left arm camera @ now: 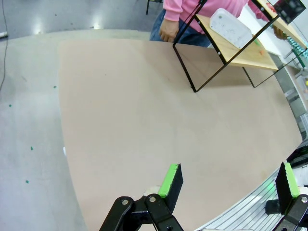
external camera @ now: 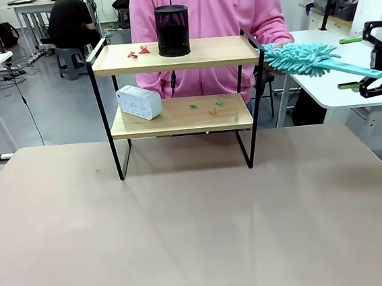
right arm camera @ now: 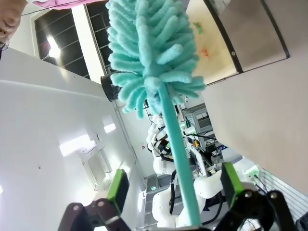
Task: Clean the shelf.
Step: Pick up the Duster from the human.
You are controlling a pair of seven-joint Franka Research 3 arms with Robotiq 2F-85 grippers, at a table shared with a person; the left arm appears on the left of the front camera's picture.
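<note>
- The right pincer [external camera: 350, 63] is wide open. The thin stick of a blue-green duster [external camera: 301, 58] runs between its two fingers. The green pads [right arm camera: 118, 185] do not seem to touch the stick, so it has no grip on it.
- The fluffy end of the duster sticks out well past the fingertips of the right pincer. It reaches the side rail of the shelf [external camera: 223, 51].
- The shelf is in front of the right pincer, just past the fluffy end. It stands on the brown table [external camera: 198, 216].
- On the top board, farther from the right pincer than the fluffy end, are a black cup [external camera: 173, 30] and red scraps [external camera: 143, 50].
- On the low board are green scraps [external camera: 193, 105] and, at the end far from the right pincer, a white box [external camera: 138, 102].
- A person [external camera: 211, 6] in pink stands behind the shelf.
- The left pincer [left arm camera: 230, 179] is wide open too. It holds nothing. Only bare table is near it.
- The shelf is far ahead of the left pincer. A hand [left arm camera: 168, 30] of the person hangs just beside the shelf's far leg.
</note>
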